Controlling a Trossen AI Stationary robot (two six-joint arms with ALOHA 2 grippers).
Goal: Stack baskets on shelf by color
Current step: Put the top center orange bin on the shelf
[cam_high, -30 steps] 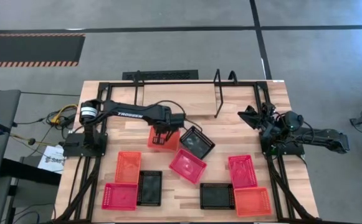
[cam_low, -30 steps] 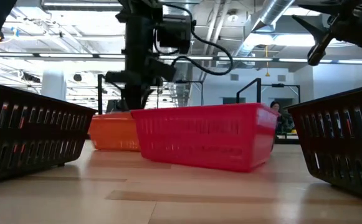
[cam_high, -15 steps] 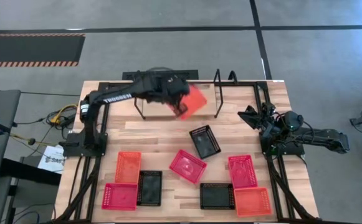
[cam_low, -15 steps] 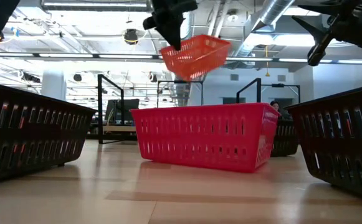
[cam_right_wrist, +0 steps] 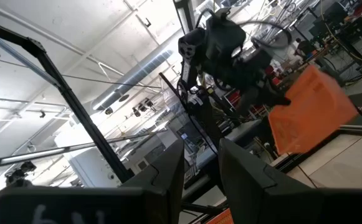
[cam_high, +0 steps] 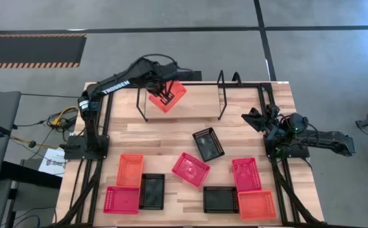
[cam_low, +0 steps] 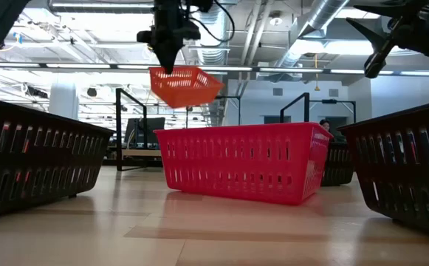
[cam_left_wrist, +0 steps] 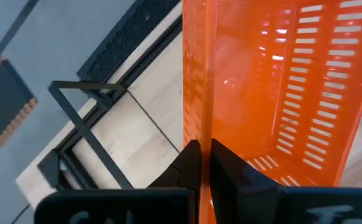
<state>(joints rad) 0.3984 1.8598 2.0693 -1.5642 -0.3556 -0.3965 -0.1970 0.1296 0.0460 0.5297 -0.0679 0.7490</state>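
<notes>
**A:** Baskets first: where are they in the overhead shot?

**B:** One orange basket is up in the air, upper centre of the frame, tilted above the shelf. The left gripper holds it: the left wrist camera shows the jaws pinched on the basket's rim. From desk level it hangs at upper left centre, clear of everything below it.

**A:** And the others?

**B:** All on the desk, in the lower half of the frame. A black basket sits at centre with a red basket just below it. At lower left, an orange one, a red one and a black one lie close together. At lower right, a red one, a black one and an orange one are grouped.

**A:** Right arm?

**B:** The right gripper waits at the desk's right edge, mid-frame, jaws apart and holding nothing.
</notes>
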